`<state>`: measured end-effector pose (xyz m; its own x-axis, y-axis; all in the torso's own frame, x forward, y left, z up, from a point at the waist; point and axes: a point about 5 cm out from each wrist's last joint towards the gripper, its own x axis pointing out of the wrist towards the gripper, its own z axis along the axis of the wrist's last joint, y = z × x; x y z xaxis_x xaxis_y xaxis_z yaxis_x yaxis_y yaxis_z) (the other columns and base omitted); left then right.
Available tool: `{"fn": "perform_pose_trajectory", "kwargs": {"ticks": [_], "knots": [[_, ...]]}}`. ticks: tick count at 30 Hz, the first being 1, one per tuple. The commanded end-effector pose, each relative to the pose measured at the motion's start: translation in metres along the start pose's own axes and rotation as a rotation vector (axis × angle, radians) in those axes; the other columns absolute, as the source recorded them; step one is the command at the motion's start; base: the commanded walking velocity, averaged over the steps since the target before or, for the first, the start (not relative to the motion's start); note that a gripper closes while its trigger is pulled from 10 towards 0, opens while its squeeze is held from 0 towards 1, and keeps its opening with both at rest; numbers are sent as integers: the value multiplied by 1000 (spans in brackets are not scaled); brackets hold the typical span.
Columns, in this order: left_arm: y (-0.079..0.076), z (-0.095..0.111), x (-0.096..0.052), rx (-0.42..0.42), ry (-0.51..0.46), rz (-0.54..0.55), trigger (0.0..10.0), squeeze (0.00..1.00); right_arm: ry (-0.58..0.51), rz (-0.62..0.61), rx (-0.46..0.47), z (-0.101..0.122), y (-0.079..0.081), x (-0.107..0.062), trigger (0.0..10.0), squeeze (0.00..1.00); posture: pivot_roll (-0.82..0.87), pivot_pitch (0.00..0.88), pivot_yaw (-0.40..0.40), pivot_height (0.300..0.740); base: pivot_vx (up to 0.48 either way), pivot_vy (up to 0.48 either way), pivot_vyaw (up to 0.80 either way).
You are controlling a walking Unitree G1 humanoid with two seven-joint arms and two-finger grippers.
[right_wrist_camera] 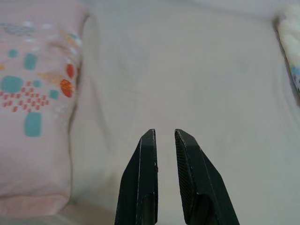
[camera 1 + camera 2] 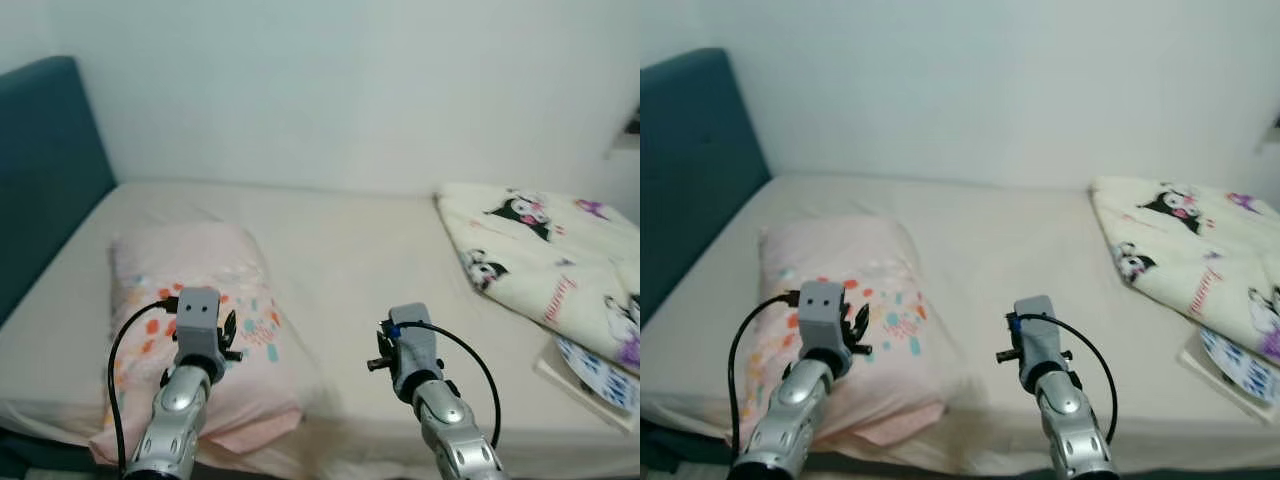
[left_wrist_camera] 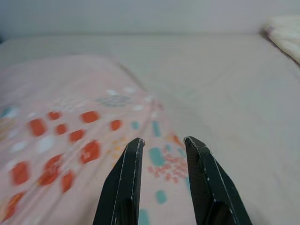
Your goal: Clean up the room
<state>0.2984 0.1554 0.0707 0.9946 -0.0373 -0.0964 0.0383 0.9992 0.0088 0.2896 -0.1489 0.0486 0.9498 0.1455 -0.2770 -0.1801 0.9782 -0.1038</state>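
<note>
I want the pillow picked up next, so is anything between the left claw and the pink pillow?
Nothing visible stands in the way. The left claw hangs well above the pink pillow, fingers slightly apart with only air between them and the fabric. The right claw is off to the side over the bare sheet.

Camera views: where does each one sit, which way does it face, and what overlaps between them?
Left eye and right eye: head stereo pair, looking down at the bed; both arms show.
Left wrist: over the pink pillow, along the left gripper, fingers slightly apart.
Right wrist: over bare sheet, along the right gripper, fingers slightly apart.
Shared: the pillow appears in all views; the cartoon blanket edges both wrist views.
</note>
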Motion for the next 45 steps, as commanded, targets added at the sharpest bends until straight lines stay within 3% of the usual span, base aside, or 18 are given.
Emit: {"fn": "perform_pose_trajectory", "kwargs": {"ticks": [1,13,25,45], "knots": [[-3,5,3,3,-10,-11,10000,0,7,-17,-2,-1,-7,0,10000,0,25,0,-37,740,0,0,-788],[0,6,-6,-26,-35,10,10000,0,-23,38,-24,2,-6,2,10000,0,48,0,-67,740,0,0,-764],[1,11,-8,-27,-61,23,10000,0,-50,59,-42,6,-6,4,10000,0,61,0,-81,740,0,0,0],[3,11,-12,-26,-58,28,10000,0,-60,79,-44,6,-3,6,10000,0,68,0,-90,740,0,380,0]]}}
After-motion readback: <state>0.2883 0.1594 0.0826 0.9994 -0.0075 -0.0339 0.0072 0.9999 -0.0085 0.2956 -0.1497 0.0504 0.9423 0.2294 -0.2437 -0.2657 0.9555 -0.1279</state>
